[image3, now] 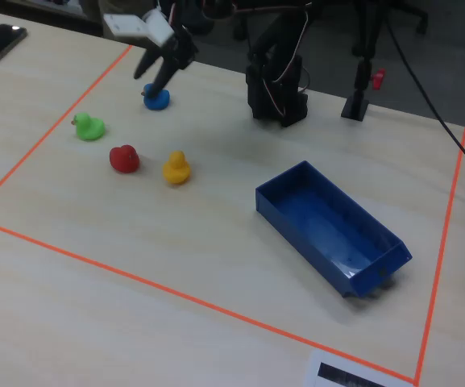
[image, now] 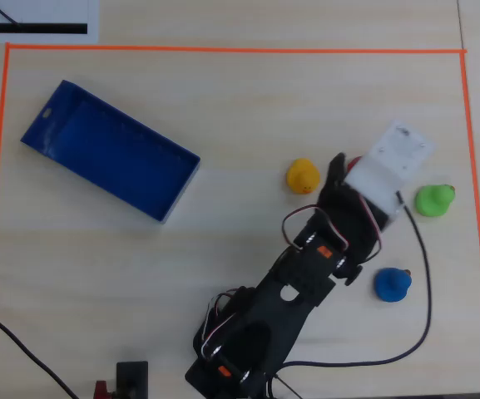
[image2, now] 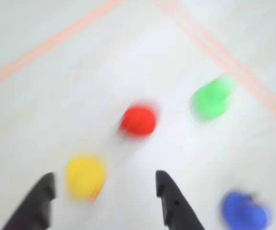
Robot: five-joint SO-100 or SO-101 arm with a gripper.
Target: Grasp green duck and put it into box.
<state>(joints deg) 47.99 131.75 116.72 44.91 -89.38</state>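
Observation:
The green duck (image: pixel 433 199) sits on the table near the right orange tape line; it also shows in the wrist view (image2: pixel 212 99) at upper right and in the fixed view (image3: pixel 89 126) at the left. The blue box (image: pixel 111 150) lies open at the upper left, far from the ducks, and shows in the fixed view (image3: pixel 329 230). My gripper (image: pixel 346 170) hangs above the table between the yellow and green ducks. In the wrist view my gripper (image2: pixel 104 176) is open and empty. The green duck lies ahead of it and to the right, apart from the fingers.
A yellow duck (image2: pixel 84 176) lies below the jaws near the left finger (image2: pixel 37 201). A red object (image2: pixel 138 120) lies ahead in the middle and a blue duck (image2: pixel 243 211) at lower right. Orange tape (image: pixel 466 166) borders the work area. The wrist view is blurred.

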